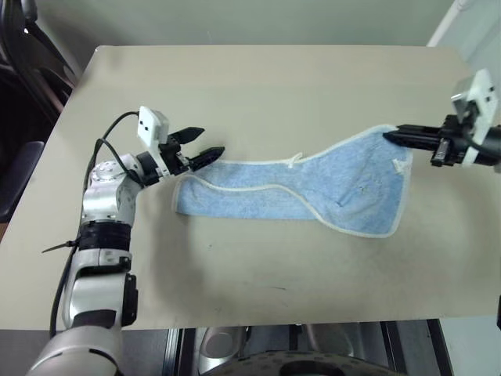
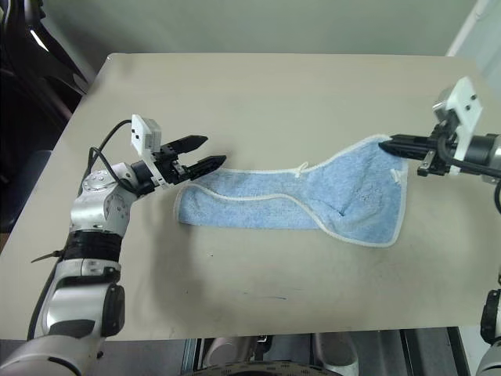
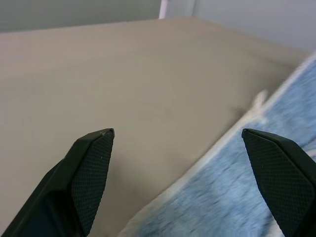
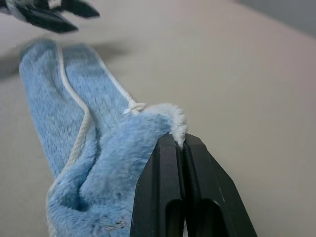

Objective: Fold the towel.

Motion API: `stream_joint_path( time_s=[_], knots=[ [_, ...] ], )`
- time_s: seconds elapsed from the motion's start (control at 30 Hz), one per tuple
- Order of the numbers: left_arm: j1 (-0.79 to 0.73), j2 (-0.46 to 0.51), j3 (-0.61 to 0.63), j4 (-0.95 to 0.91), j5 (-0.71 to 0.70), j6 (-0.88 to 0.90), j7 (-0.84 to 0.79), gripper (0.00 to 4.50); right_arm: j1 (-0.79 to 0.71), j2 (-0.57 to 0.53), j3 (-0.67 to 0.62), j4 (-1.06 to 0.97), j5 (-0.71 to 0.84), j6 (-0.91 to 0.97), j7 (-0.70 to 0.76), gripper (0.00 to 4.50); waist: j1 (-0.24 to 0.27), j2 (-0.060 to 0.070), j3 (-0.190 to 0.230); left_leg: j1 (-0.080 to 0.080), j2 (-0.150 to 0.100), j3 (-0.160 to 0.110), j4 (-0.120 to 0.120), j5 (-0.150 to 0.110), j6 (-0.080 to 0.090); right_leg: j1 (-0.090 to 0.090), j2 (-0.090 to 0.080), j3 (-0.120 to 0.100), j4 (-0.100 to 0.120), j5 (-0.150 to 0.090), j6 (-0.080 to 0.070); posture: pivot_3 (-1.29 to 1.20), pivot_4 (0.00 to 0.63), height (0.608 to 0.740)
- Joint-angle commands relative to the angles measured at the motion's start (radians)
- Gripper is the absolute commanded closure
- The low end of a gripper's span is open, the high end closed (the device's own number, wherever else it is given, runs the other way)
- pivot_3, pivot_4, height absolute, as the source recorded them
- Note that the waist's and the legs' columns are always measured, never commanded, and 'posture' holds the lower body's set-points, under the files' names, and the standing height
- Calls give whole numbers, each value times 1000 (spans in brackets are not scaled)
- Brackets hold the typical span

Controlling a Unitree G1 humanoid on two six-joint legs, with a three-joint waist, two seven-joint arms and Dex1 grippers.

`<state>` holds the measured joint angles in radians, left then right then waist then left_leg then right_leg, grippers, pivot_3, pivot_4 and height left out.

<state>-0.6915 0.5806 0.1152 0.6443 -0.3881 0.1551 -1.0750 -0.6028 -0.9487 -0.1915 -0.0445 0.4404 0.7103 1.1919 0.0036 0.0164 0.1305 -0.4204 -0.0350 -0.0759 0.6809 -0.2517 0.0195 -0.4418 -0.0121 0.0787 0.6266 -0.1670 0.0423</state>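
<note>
One corner of light blue fluffy terry towel pinched in closed right tool, raised off beige bench. Left tool spread wide, empty, beside far end. Fold unfinished.

Our left hand reaches out level, its two fingers spread wide, while our right hand stretches inward, fingers pinched tight on a towel corner.
</note>
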Motion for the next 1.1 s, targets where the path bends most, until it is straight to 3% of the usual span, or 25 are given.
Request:
stream_joint_path(
  time_s=[0.03,0.2,0.4,1.1],
  knots=[
    [-54,43,18,117,20,-50,-82,0,-39,-44,-62,-68,58,32,-19,4454,0,0,0,0,0,0,0,0,0,0,0,0,0,0,0,0,150,733],
    [-111,48,23,271,54,-87,-93,0,-99,-93,-108,-106,129,75,-28,4454,2,0,0,-1,0,0,0,0,1,0,0,0,0,-1,2,0,150,733],
    [-165,31,59,379,32,25,-107,0,-171,-120,-114,-121,193,112,-46,4454,4,0,0,-4,0,0,1,0,2,-3,0,-1,0,-2,3,0,150,733],
    [-163,14,12,380,67,250,-275,0,-338,-181,-105,-150,332,184,-59,4454,4,0,0,-10,-2,1,3,2,3,-8,-1,0,1,-5,8,0,150,733]
  ],
)
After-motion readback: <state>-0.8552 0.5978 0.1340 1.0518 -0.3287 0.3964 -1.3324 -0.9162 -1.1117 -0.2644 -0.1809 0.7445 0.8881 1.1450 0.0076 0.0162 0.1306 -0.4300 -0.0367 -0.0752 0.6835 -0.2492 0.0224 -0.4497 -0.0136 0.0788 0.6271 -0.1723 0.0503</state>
